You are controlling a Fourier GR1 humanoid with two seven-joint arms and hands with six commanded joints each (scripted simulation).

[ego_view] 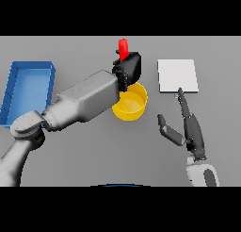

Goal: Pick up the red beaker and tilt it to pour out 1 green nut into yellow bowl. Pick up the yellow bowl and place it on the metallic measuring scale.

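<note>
Red beaker (123, 48) is a small, slim, bright red cylinder; only its upper part shows, sticking up and leaning slightly left above the left hand (129, 68). Lower part hidden by the hand, so contents can't be seen; no green nut visible anywhere. Left hand is dark, clenched round the beaker, sitting toward the far edge of the bench (94, 151), mid-width. Left arm, white/grey, runs in from the lower left corner diagonally up to the hand, crossing over the left part of the bowl.

Yellow bowl (134, 103) is round, plain yellow w/ open top & darker inside wall; stands on the bench directly below/near side of the left hand, touching or overlapped by it in view, can't tell which. Inside looks bare as far as visible; left part is covered by the forearm.

Scale (177, 75) is a flat pale grey-white square plate, lying right of the bowl, toward the far right of the bench, apart from the bowl.

Right hand (190, 132) is near the right front of the bench, released: fingers straight, pointing toward the far edge, fingertip just at the scale's near edge; thumb spread out to the left. Holds nothing.

Blue tray (14, 92), rectangular w/ raised walls, sits at the left edge of the bench, well apart from the bowl.
</note>
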